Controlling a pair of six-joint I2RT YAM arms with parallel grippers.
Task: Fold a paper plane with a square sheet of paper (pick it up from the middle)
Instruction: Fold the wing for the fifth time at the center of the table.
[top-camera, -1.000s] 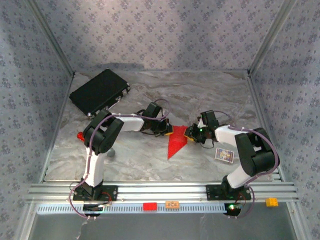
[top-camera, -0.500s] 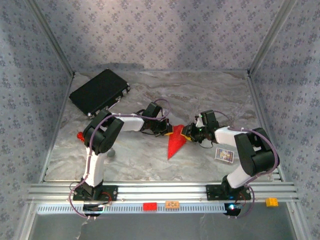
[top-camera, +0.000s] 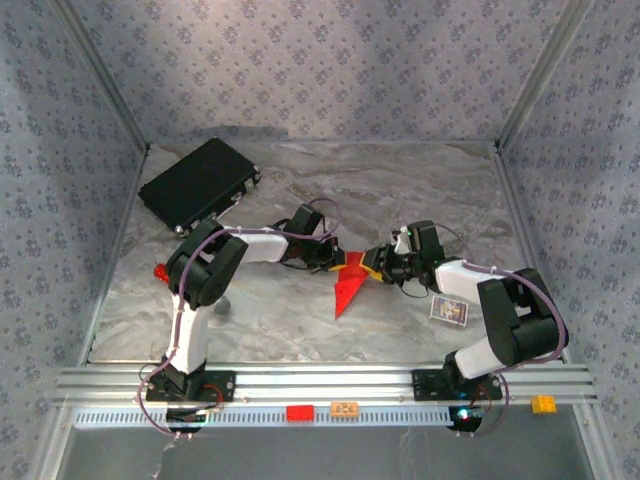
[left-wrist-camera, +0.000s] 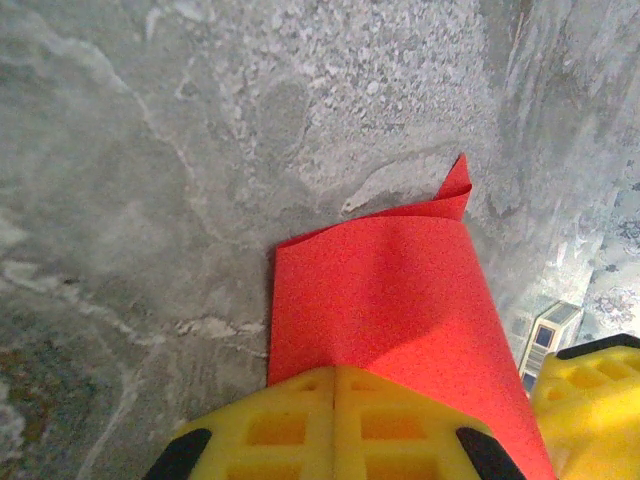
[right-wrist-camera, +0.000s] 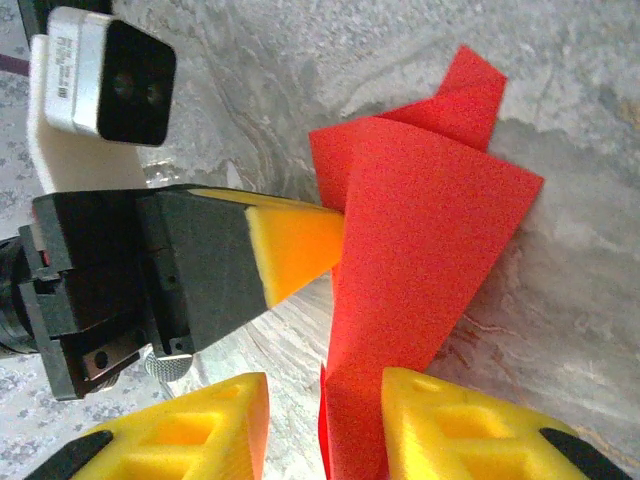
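The square sheet of paper (top-camera: 347, 288) is a creased bright-red wedge at mid-table, its point toward the near edge. My left gripper (top-camera: 343, 262) is shut on its upper end. In the left wrist view the yellow fingers (left-wrist-camera: 270, 430) meet with no gap, and the paper (left-wrist-camera: 390, 290) fans out from between them onto the marble. My right gripper (top-camera: 373, 264) faces it from the right. Its jaws (right-wrist-camera: 325, 430) stand apart around a strip of the paper (right-wrist-camera: 420, 240), which lies against the right finger (right-wrist-camera: 450, 425), with a gap at the left one.
A black case (top-camera: 198, 182) lies at the back left. A small card box (top-camera: 448, 311) sits under my right forearm. A small red object (top-camera: 160, 271) rests by the left arm. Red (top-camera: 299, 412), orange (top-camera: 345, 408) and yellow (top-camera: 543, 403) blocks sit on the front rail.
My right gripper's jaws have spread apart off the paper, and its elbow has swung out to the right. The left gripper stays shut on the paper, which has narrowed slightly.
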